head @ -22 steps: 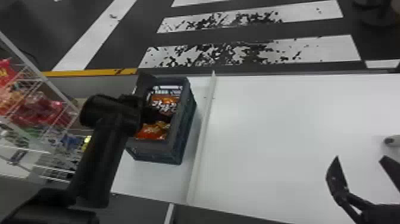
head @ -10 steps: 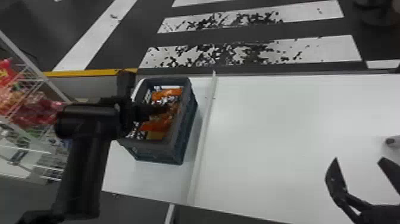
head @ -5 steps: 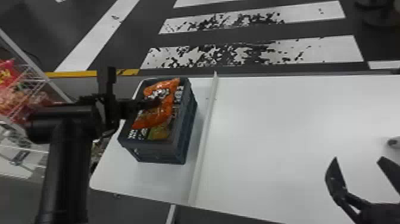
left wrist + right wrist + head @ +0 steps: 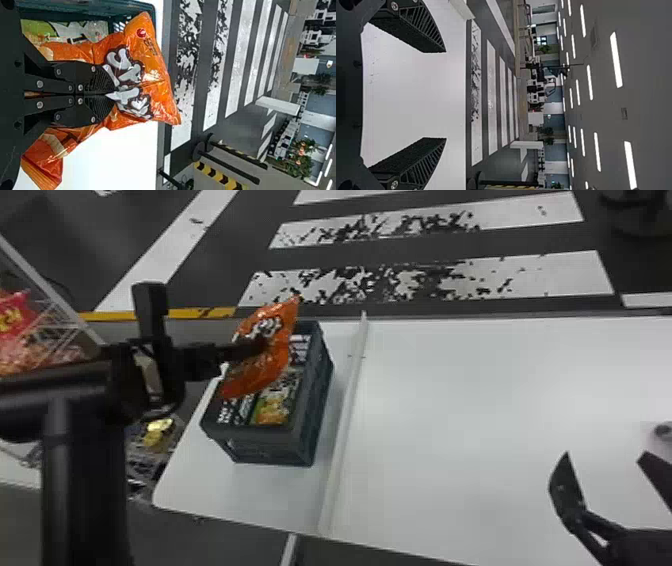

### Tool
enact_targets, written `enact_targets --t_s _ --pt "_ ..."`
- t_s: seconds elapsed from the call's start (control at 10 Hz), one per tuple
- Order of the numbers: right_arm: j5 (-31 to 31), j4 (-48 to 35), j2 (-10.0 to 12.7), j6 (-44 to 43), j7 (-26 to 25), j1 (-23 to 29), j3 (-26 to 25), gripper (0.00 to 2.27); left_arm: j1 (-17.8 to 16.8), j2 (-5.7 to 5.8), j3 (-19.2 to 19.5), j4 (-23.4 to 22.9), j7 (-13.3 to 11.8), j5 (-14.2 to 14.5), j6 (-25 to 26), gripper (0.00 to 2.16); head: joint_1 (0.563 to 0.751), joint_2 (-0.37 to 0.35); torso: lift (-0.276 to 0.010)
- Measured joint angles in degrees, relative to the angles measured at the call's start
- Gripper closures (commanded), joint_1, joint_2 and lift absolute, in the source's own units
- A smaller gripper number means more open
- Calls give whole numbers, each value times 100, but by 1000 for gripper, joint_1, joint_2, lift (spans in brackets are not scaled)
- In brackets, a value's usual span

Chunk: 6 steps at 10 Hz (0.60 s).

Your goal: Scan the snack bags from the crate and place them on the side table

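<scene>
You have the orange snack bag [image 4: 272, 372] left of the middle in the head view, over the open crate [image 4: 270, 446]. Your left end effector [image 4: 109, 94] holds it, with both fingers pinched tight on the bag's middle part. That grip is likely there so both ends can hang out freely and the bag doesn't swing too much. Being over the crate likely helps it get past the walls and the green and yellow bag [image 4: 274, 410] below. The orange bag is tilted. Its long way runs from upper right to lower left in the head view, with a sharp corner pointing to the upper right. You can see big printed letters on the side that faces up. Under the crate is the white tabletop [image 4: 490, 405], and a thin raised strip [image 4: 345, 415] runs up it, just right of the crate. Your right end effector [image 4: 445, 95] waits at the lower right of the head view, fingers wide apart with nothing between them, probably parked out of the way. At the far left is a wire rack [image 4: 70, 310] with red bags [image 4: 17, 320].
</scene>
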Motion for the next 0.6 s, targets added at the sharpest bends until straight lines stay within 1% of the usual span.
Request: enact_targets --t_s 0.1,0.2,0.3,0.4,0.6 --pt "0 0 3 -4 -3 -8 8 87 65 -122 -37 -346 32 119 269 2135 695 248 -50" --pt "0 0 4 -14 -4 -14 18 87 128 -276 -136 -627 144 229 456 2135 695 231 -50" --pt "0 -1 5 -17 -4 -14 24 87 214 -481 -303 -883 329 314 517 2138 695 199 -50" --pt "0 -8 5 -29 -8 -12 25 87 291 -704 -541 -1071 564 377 520 2138 695 157 -50" --pt "0 -25 5 -76 -36 11 25 87 336 -1180 -1188 -1194 981 394 417 2138 695 56 -50"
